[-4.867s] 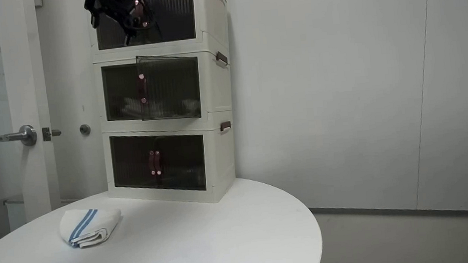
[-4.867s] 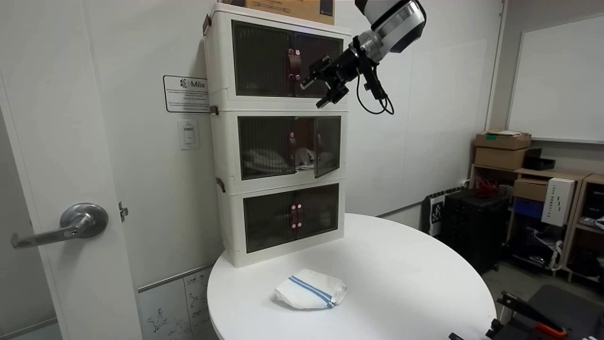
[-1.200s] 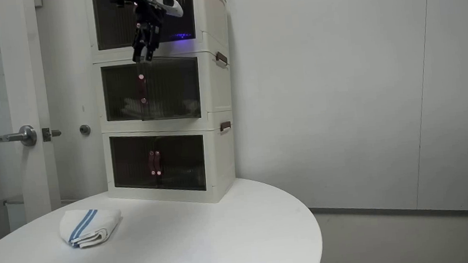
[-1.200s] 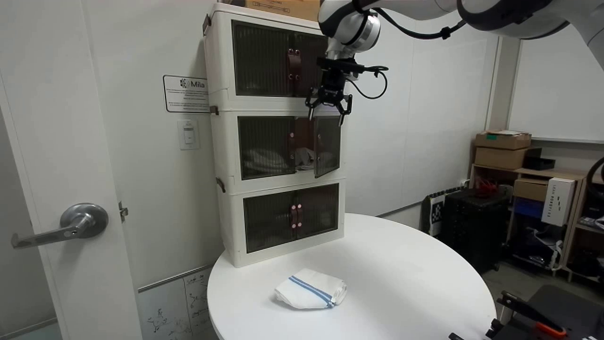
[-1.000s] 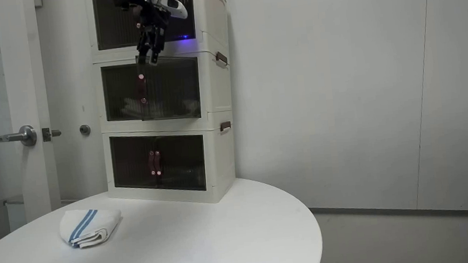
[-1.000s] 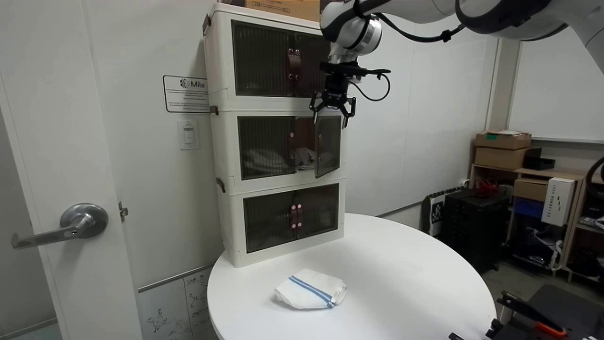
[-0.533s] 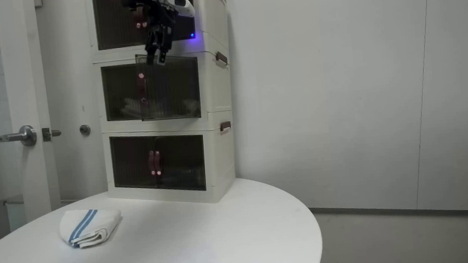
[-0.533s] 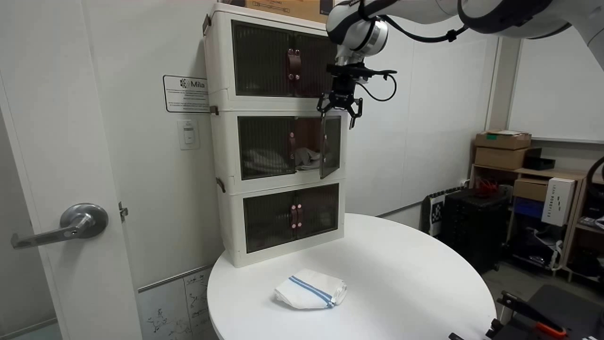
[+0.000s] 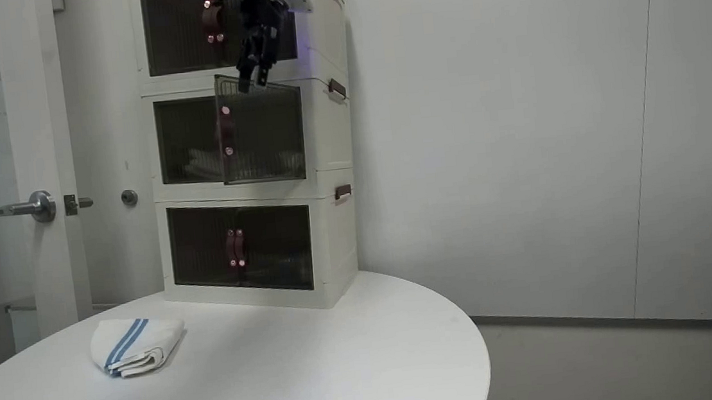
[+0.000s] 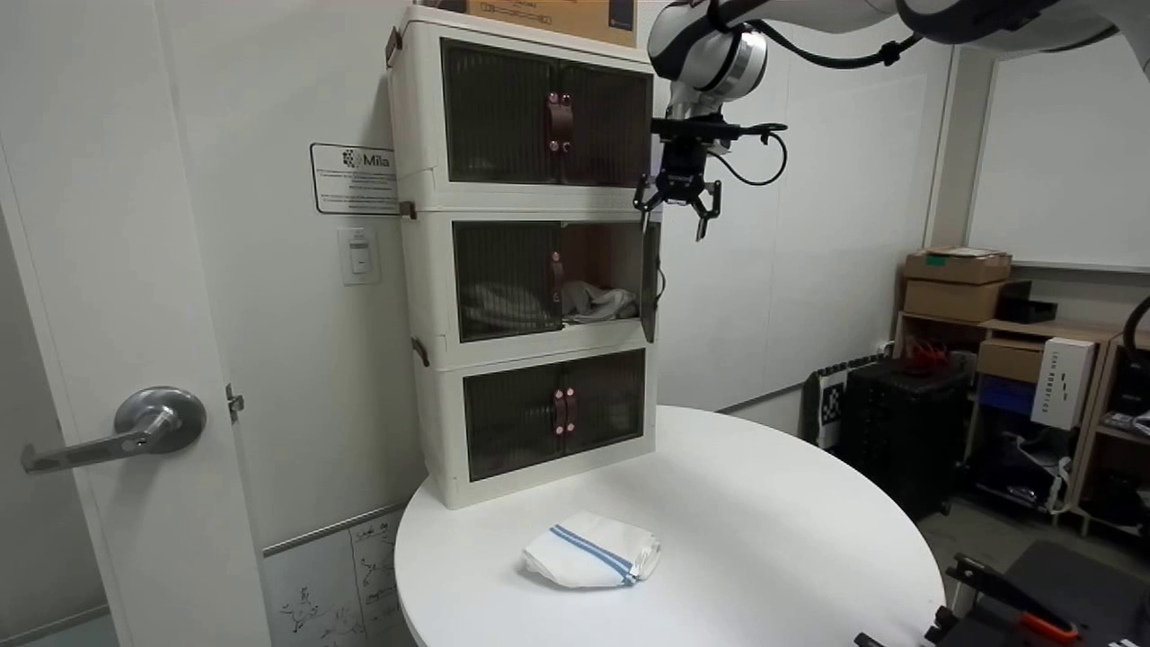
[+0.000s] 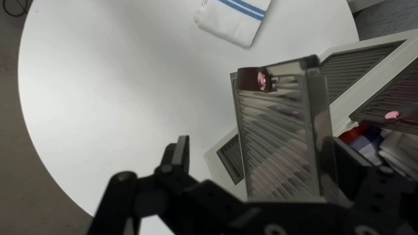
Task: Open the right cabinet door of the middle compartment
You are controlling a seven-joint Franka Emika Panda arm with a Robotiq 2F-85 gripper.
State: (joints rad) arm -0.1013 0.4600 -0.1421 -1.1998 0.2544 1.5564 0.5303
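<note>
The middle compartment (image 10: 427,288) is the centre white tier of the stack, also in an exterior view (image 9: 331,131). Its right cabinet door (image 10: 650,288), a tinted ribbed panel with a dark red handle, stands swung well outward, also in an exterior view (image 9: 263,134). Crumpled cloth (image 10: 593,303) shows inside. Its left twin panel (image 10: 508,279) is shut. My gripper (image 10: 673,232) points down at the door's top edge, also in an exterior view (image 9: 253,88). In the wrist view the open fingers (image 11: 261,142) straddle the door (image 11: 277,147); the right finger is on its inner side, seemingly against it.
The top tier (image 10: 503,112) and bottom tier (image 10: 512,422) have shut doors. A folded white towel with blue stripes (image 10: 593,550) lies on the round white table (image 10: 764,521). A cardboard box (image 10: 557,20) sits on the stack. A room door (image 10: 135,314) stands beside it.
The arm came down from the top tier to the door's top edge. Over the last second the gripper moved away from the left panel, and the right door swung wider open with it.
</note>
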